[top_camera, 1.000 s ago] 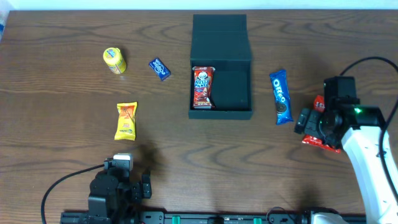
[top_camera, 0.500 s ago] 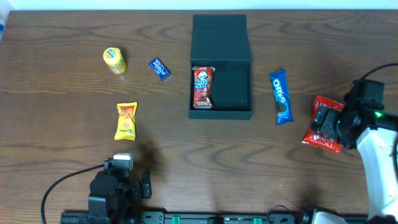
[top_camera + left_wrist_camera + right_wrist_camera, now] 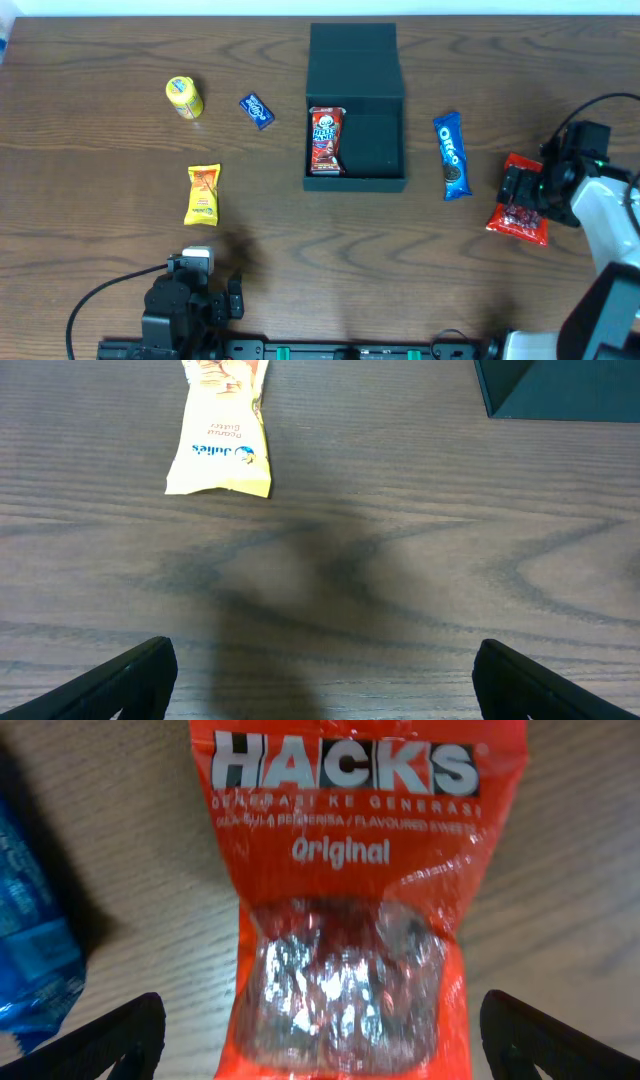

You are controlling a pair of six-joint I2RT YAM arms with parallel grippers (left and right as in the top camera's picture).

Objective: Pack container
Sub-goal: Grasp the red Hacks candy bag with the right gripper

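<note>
At the table right, our right gripper, fingers spread, hovers seemingly just over the glossy red sweet packet; next we pinch it for the matte teal box.

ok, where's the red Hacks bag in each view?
Overhead: the red bag lies far right on the table, partly under the right arm.
Left wrist: not in it.
Right wrist: the red bag fills the centre, lettering at the top.
Shared landmark: the blue Oreo pack, left of the bag overhead and at the left edge in the right wrist view.
</note>
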